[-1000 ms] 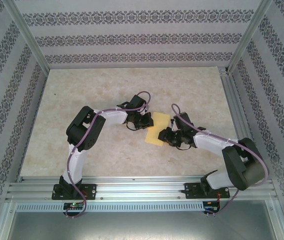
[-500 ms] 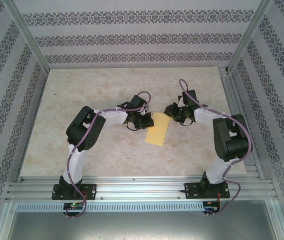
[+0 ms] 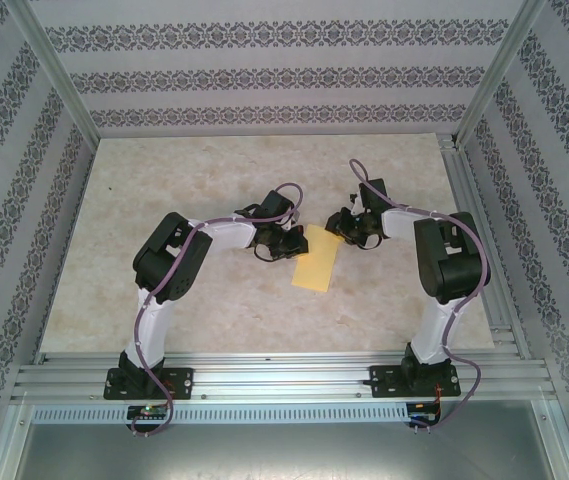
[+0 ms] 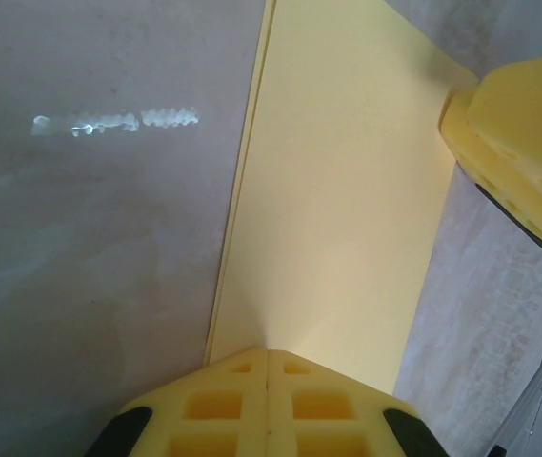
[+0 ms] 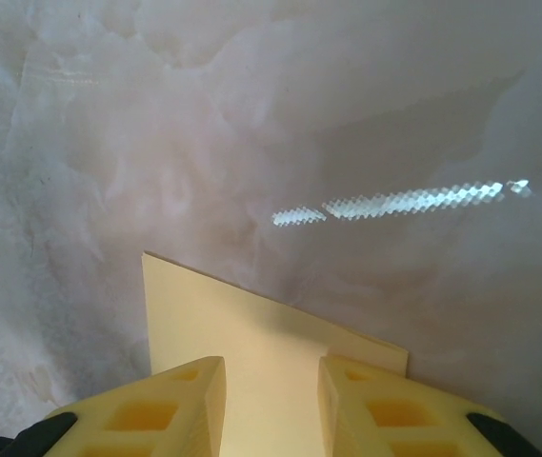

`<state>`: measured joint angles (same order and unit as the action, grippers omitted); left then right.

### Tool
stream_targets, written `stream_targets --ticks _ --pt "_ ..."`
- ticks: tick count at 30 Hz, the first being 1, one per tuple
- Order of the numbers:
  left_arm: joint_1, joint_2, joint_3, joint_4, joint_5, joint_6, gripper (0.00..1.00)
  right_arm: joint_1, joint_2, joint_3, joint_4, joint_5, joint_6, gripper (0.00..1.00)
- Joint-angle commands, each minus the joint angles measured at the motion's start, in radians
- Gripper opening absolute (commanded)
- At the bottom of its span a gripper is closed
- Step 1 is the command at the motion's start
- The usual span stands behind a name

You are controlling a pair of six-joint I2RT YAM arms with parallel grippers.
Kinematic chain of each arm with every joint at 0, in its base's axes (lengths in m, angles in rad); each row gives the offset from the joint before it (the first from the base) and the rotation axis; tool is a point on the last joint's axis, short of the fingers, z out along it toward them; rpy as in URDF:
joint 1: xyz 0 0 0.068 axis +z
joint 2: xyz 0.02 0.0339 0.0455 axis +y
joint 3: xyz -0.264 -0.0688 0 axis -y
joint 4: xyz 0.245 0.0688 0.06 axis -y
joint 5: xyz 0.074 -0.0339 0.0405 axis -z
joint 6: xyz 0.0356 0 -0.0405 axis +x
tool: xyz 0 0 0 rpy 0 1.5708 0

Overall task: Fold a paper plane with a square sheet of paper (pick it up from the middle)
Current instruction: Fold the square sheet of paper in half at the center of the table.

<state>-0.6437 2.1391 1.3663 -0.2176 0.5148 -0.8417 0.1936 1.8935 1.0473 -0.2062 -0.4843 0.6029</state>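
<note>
The square sheet of paper [image 3: 316, 261] lies on the table as a narrow yellow rectangle, with a doubled edge along its long left side in the left wrist view [image 4: 347, 190]. My left gripper [image 3: 292, 243] is at the sheet's left side, jaws shut, tips [image 4: 268, 354] resting on the paper's edge. My right gripper [image 3: 343, 231] hovers at the sheet's far right end, also seen as a yellow finger [image 4: 523, 143] from the left wrist. Its jaws [image 5: 271, 390] stand partly open, straddling that end of the paper [image 5: 251, 328] with nothing pinched.
The marble-patterned table [image 3: 184, 170] stretches bare around the sheet. Aluminium frame rails [image 3: 474, 200] run along the right side and the near edge. Patterned walls enclose the back and sides.
My right arm swung from the paper's near right side up to its far right end. The left arm stayed put with its jaws shut.
</note>
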Motion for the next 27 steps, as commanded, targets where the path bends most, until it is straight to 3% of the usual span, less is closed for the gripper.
stream_targets --ticks 1,17,23,27 --pt "-0.025 0.006 -0.032 -0.095 -0.032 0.007 0.01 -0.013 -0.059 0.035 -0.020 -0.027 -0.023 0.32" --pt "-0.028 -0.003 -0.038 -0.097 -0.034 0.004 0.01 -0.027 0.083 0.051 -0.030 0.004 -0.033 0.31" --pt "-0.031 -0.028 -0.045 -0.090 -0.038 -0.010 0.02 -0.028 -0.031 0.066 -0.088 0.005 -0.058 0.35" --pt "-0.034 -0.093 -0.060 -0.079 -0.049 -0.013 0.11 -0.025 -0.156 0.015 -0.150 0.091 -0.059 0.45"
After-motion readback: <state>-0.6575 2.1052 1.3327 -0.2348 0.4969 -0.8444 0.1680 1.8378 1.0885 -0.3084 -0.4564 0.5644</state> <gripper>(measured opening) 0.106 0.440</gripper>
